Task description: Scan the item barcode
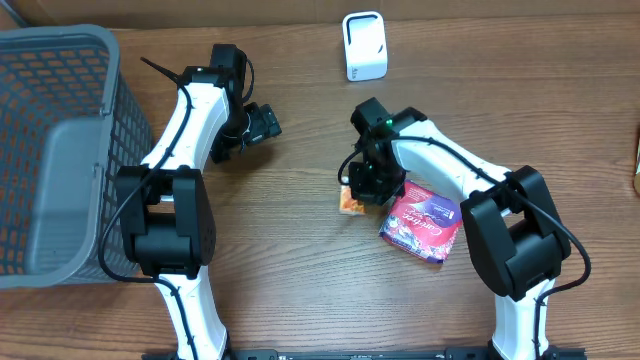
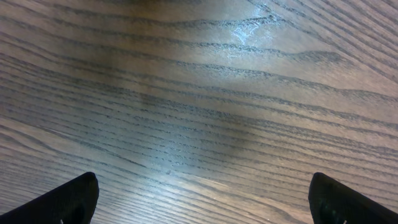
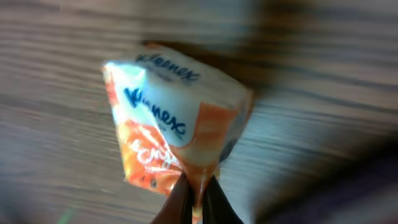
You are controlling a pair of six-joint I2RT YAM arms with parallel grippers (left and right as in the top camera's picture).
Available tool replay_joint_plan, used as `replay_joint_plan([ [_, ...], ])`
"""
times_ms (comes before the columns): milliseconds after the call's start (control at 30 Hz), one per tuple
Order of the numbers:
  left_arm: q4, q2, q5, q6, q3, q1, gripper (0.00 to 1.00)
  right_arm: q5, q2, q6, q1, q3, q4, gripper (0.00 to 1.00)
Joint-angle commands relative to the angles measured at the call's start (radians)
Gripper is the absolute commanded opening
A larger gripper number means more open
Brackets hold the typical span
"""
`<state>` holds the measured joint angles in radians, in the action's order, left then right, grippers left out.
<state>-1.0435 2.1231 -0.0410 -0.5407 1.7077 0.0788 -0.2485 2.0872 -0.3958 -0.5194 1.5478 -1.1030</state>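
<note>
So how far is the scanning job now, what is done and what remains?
Done: the right gripper is shut on an edge of the Kleenex pack. In hand: the pick-up, beside the pink packet. Remaining: bringing its barcode before the white scanner. The left gripper hangs open, empty.

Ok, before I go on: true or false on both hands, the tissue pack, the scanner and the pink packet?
The right hand is shut on the Kleenex pack. True.
The left hand grips something. False: it is open over bare table.
The white scanner stands apart from both hands. True.
The pink packet lies in the grey basket. False: it lies on the table near the right hand.
</note>
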Motion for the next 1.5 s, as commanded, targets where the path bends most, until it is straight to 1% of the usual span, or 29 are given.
replay_joint_plan([
  [0, 0.001, -0.003, -0.001, 0.01, 0.003, 0.006, 1.0, 0.204, 0.0, 0.0, 0.004, 0.114, -0.06, 0.04],
  [33, 0.001, -0.003, -0.001, 0.01, 0.003, 0.006, 1.0, 0.242, 0.0, -0.001, 0.001, 0.138, -0.086, 0.04],
  [100, 0.001, -0.003, -0.001, 0.01, 0.003, 0.006, 1.0, 0.389, 0.0, -0.013, -0.014, 0.195, -0.162, 0.04],
  [167, 0.001, -0.003, -0.001, 0.01, 0.003, 0.006, 1.0, 0.492, 0.0, -0.085, -0.024, 0.214, -0.201, 0.04],
  [367, 0.001, -0.003, -0.001, 0.01, 0.003, 0.006, 1.0, 0.647, 0.001, -0.102, -0.03, 0.176, -0.212, 0.04],
  [533, 0.001, -0.003, -0.001, 0.01, 0.003, 0.006, 1.0, 0.652, 0.001, -0.103, -0.014, 0.165, -0.206, 0.04],
  [633, 0.001, -0.003, -0.001, 0.01, 0.003, 0.006, 1.0, 0.653, 0.001, -0.102, -0.012, 0.142, -0.16, 0.04],
  [800, 0.001, -0.003, -0.001, 0.01, 0.003, 0.006, 1.0, 0.708, 0.001, -0.103, -0.012, 0.071, -0.098, 0.04],
  [967, 0.001, -0.003, -0.001, 0.01, 0.003, 0.006, 1.0, 0.701, 0.001, -0.111, -0.019, 0.052, -0.087, 0.04],
  [1467, 0.001, -0.003, -0.001, 0.01, 0.003, 0.006, 1.0, 0.695, 0.002, -0.112, -0.131, 0.052, -0.05, 0.07],
])
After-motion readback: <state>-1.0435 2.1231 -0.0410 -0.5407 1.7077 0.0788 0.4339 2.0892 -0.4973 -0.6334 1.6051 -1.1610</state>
